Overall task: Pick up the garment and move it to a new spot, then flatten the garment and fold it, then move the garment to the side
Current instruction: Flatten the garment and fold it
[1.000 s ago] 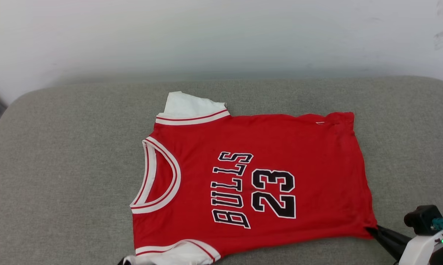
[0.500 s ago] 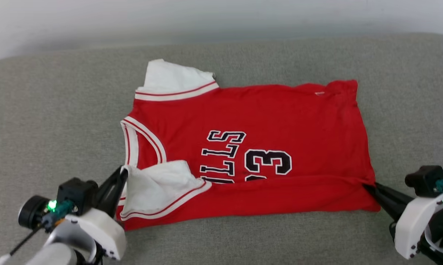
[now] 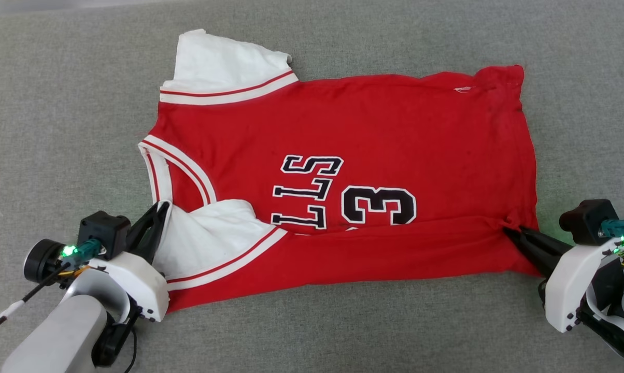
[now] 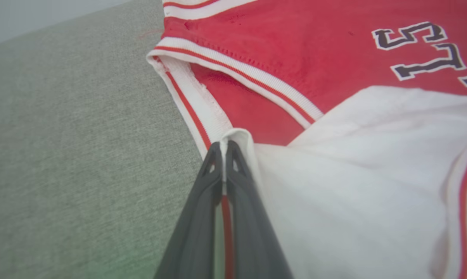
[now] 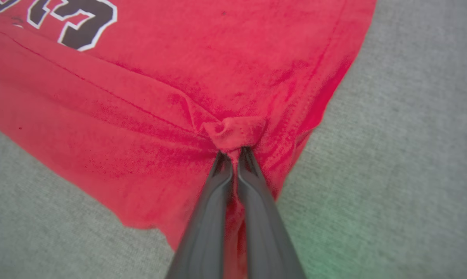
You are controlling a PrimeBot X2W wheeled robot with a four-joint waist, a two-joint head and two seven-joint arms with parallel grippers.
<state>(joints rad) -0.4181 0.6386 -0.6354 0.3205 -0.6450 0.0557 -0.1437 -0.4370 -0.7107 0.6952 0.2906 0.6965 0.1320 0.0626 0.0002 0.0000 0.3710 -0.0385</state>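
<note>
While your two hands pinch opposite ends of its near side, the garment (image 3: pixel 374 134) lies front-up across the middle of the grey cushion (image 3: pixel 58 103), neckline toward the cushion's left end and hem toward its right end. You have the left hand (image 3: pixel 162 207) clamped together on the rim of the near sleeve (image 3: pixel 208 238), whose white cloth is turned over onto the red front, just beside the striped collar (image 3: pixel 156 171). Your right hand (image 3: pixel 510 231) is closed tight on a small bunched knot of red cloth at the hem corner (image 5: pixel 235 133), with wrinkles fanning out from the pinch. Between the two grips, a strip of the garment on the cushion's near side is doubled over onto the front. Its crease runs just under the black number (image 3: pixel 379 204) and cuts across the lowest visible letter. The far sleeve (image 3: pixel 218 62) lies flat and white toward the cushion's back edge. Both sets of dark fingers rest low, close to the cushion's fabric.
</note>
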